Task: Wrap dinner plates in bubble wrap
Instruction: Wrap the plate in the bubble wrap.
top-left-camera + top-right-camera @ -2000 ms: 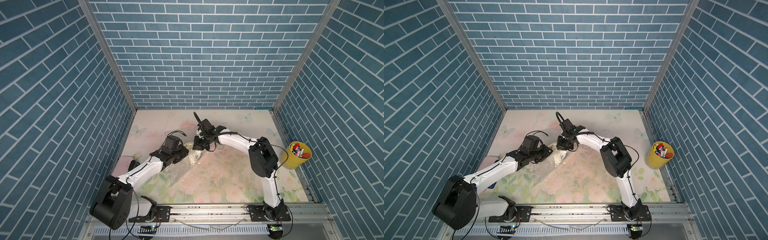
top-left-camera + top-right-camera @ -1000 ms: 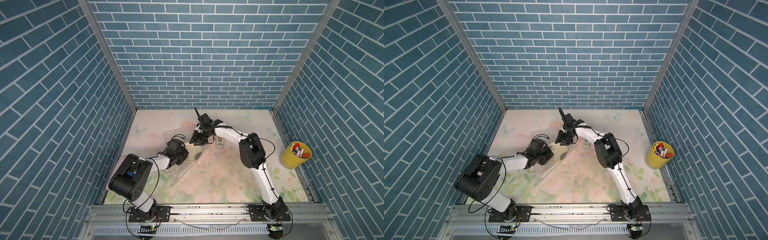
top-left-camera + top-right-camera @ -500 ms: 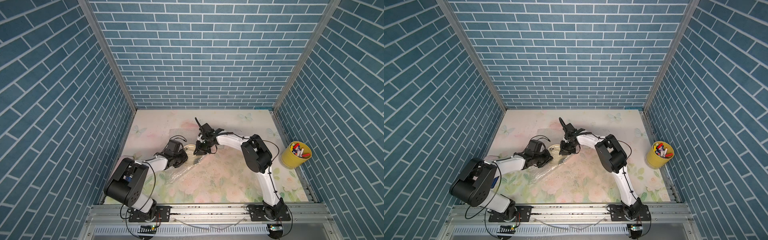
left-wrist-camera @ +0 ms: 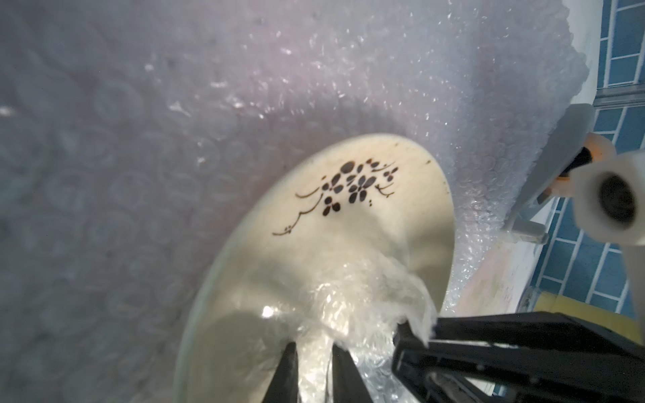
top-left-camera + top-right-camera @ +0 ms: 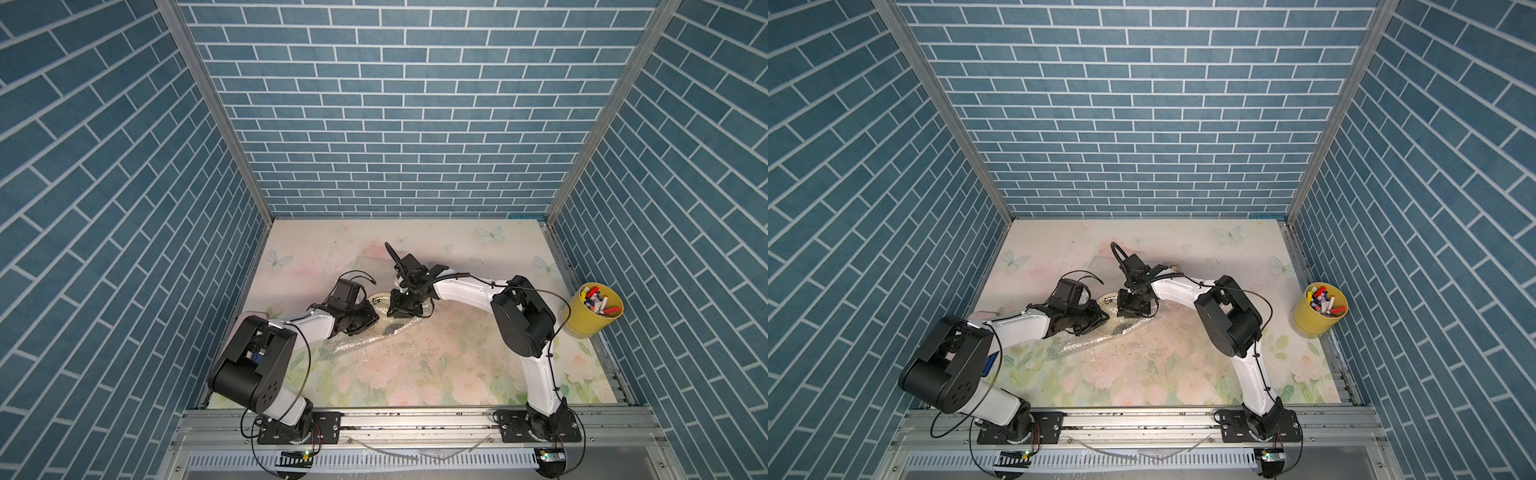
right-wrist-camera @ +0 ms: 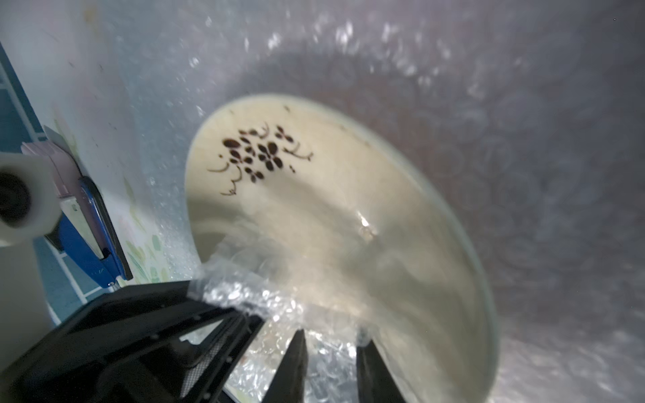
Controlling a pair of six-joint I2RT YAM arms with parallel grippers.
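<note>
The cream dinner plate (image 4: 349, 216) with its dark floral sprig lies on the bubble wrap (image 4: 174, 122); in both top views only a sliver of the plate (image 5: 379, 298) (image 5: 1106, 300) shows between the two grippers. A crinkled fold of the bubble wrap (image 6: 251, 296) is drawn up over the plate's near rim. My left gripper (image 4: 314, 349) (image 5: 371, 322) stands with a narrow gap that the bunched wrap fills. My right gripper (image 6: 331, 338) (image 5: 401, 311) faces it closely, jaws a little wider, also with wrap between them. The rest of the sheet (image 5: 353, 340) trails toward the front left.
A yellow cup of markers (image 5: 595, 309) stands at the right edge. A grey tape dispenser sits under the right arm. A blue and pink flat object (image 6: 94, 237) lies by the left wall. Blue brick walls enclose three sides.
The right gripper has come forward from the back of the plate. Both grippers now sit close together over the near rim, and the left arm's elbow has drawn in from the front left.
</note>
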